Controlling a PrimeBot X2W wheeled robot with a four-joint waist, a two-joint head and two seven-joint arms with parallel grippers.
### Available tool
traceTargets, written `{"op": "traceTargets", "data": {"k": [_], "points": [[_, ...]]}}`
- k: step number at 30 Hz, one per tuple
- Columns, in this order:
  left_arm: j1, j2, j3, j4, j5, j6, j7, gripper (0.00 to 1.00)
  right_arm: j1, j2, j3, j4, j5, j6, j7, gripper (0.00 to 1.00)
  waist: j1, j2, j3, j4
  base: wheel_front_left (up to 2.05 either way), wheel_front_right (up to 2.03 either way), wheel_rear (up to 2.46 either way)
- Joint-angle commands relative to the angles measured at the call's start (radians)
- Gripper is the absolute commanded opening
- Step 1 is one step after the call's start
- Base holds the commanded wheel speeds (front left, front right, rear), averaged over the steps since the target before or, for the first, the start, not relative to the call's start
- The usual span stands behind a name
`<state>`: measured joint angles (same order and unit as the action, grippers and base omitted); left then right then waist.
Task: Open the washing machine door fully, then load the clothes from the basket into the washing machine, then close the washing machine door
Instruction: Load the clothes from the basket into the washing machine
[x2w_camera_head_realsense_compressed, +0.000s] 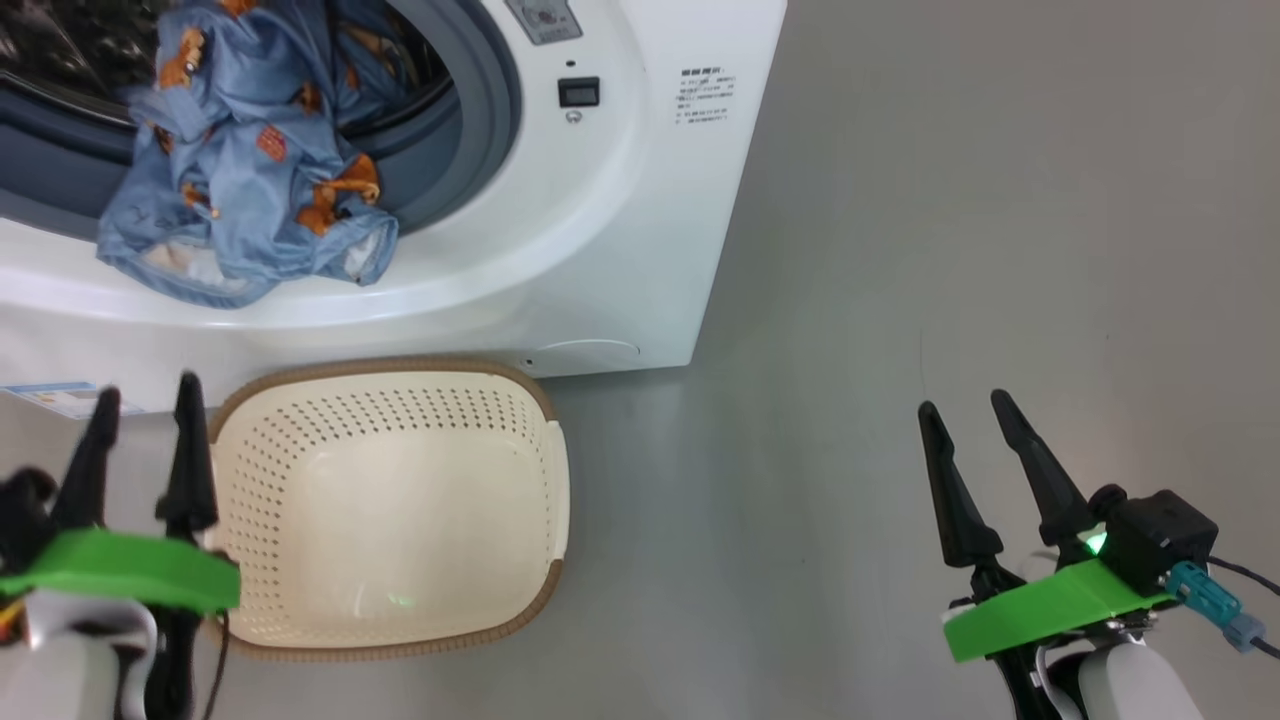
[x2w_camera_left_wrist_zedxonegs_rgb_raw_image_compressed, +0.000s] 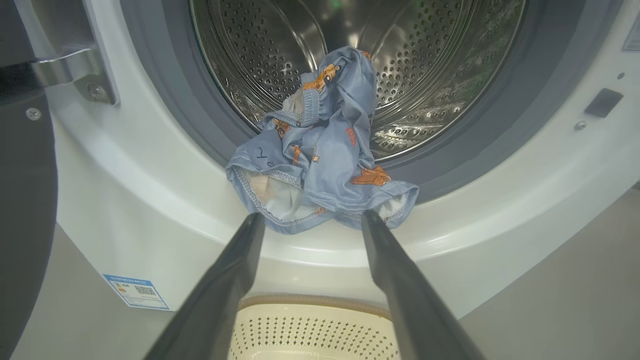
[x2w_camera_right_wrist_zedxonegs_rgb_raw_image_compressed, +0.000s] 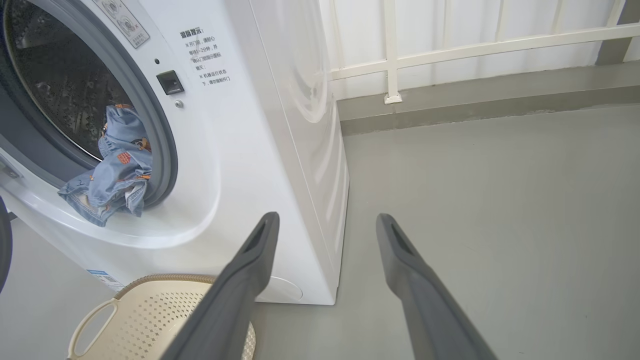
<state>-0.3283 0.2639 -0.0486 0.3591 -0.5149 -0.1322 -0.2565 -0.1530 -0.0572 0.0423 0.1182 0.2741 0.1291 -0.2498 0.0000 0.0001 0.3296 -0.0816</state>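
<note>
Your light blue cartoon-print fabric clothes (x2w_camera_head_realsense_compressed: 240, 170) are only half loaded. The bundle lies across the grey rubber door seal (x2w_camera_left_wrist_zedxonegs_rgb_raw_image_compressed: 160, 90) of the big white front-loading washing machine (x2w_camera_head_realsense_compressed: 620, 230). Its upper part leans into the perforated steel drum (x2w_camera_left_wrist_zedxonegs_rgb_raw_image_compressed: 440, 60) and its hem hangs out over the white front lip. The cream-white perforated plastic basket (x2w_camera_head_realsense_compressed: 400, 500) sits on the floor just in front of the machine and looks empty.

Both of your grippers are spread wide and carry nothing. The left gripper (x2w_camera_head_realsense_compressed: 148, 390) hovers just beside the basket's left rim, and the right gripper (x2w_camera_head_realsense_compressed: 965, 403) is well apart, over bare grey floor.

The main risk is shutting the black-rimmed round door (x2w_camera_left_wrist_zedxonegs_rgb_raw_image_compressed: 22, 200), whose dark edge shows at the left of the left wrist view, onto that hanging hem. That would pinch the fabric against the seal and stop the door from latching. A careless push could also drag the bundle outward, so it slides off the lip into the basket. Watch the left fingers near the basket too, because a sideways sweep would likely knock it.
</note>
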Motion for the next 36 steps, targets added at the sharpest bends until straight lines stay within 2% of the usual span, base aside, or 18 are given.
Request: {"op": "traceTargets", "data": {"k": [1,16,27,36], "points": [[0.028,0.021,0.052,-0.036,0.009,0.002,-0.005,1.00,0.022,-0.008,0.017,-0.016,-0.009,0.002,-0.012,1.00,0.0000,-0.0001,-0.016,0.007,0.00,0.00,0.00],[0.267,-0.038,0.138,-0.179,0.045,0.002,-0.005,1.00,0.052,-0.023,0.010,-0.015,0.002,0.002,-0.012,1.00,0.0000,-0.0001,-0.058,0.018,0.00,0.00,0.00],[0.271,-0.046,0.154,-0.203,0.044,0.002,-0.005,1.00,0.043,-0.023,0.007,-0.021,-0.001,0.002,-0.012,1.00,0.0000,-0.0001,-0.041,0.019,0.00,0.00,0.00],[0.190,-0.014,0.126,-0.171,0.014,0.002,-0.005,1.00,0.019,-0.014,0.005,-0.035,-0.007,0.002,-0.012,1.00,0.0000,-0.0001,0.015,0.013,0.00,0.00,0.00]]}}
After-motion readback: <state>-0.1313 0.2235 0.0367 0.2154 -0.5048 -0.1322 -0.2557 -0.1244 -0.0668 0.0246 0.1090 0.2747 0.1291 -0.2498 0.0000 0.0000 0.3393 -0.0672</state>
